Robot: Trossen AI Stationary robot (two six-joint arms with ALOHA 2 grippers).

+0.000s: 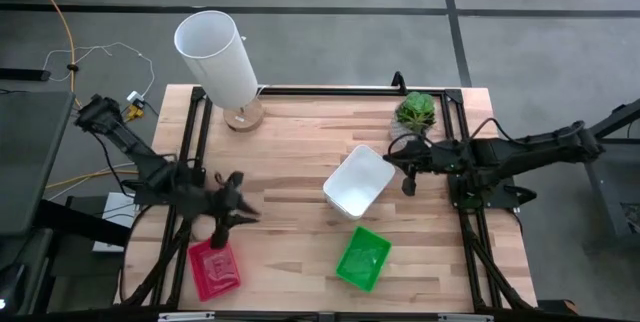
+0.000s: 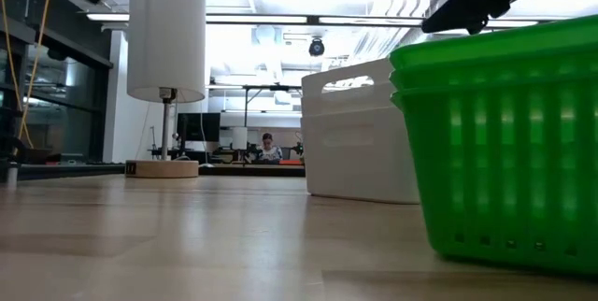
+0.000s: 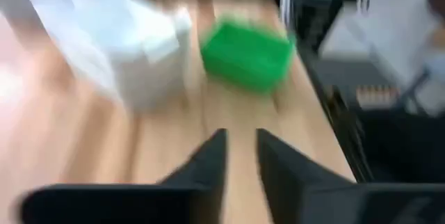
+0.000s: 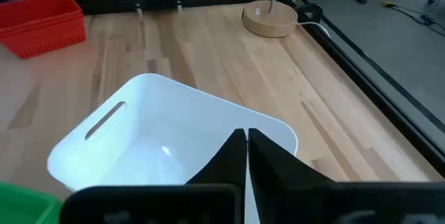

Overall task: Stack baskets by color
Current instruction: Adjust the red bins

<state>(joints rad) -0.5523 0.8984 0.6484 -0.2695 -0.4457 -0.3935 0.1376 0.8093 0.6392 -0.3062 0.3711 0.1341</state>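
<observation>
White baskets (image 1: 358,183) sit mid-table, green baskets (image 1: 362,258) near the front edge, red baskets (image 1: 213,268) front-left. My right gripper (image 4: 246,140), fingers together, hangs over the white rim; left gripper (image 3: 240,156), narrowly parted, holds nothing.

The view is blurred. The left gripper (image 3: 240,165) has its two dark fingers (image 3: 208,165) close together with a narrow gap between them and nothing in it, above bare wooden worktop (image 3: 83,147). Beyond it a white basket (image 3: 132,50) stands just beside a green basket (image 3: 247,53), the green one near the worktop's dark-framed edge.
</observation>
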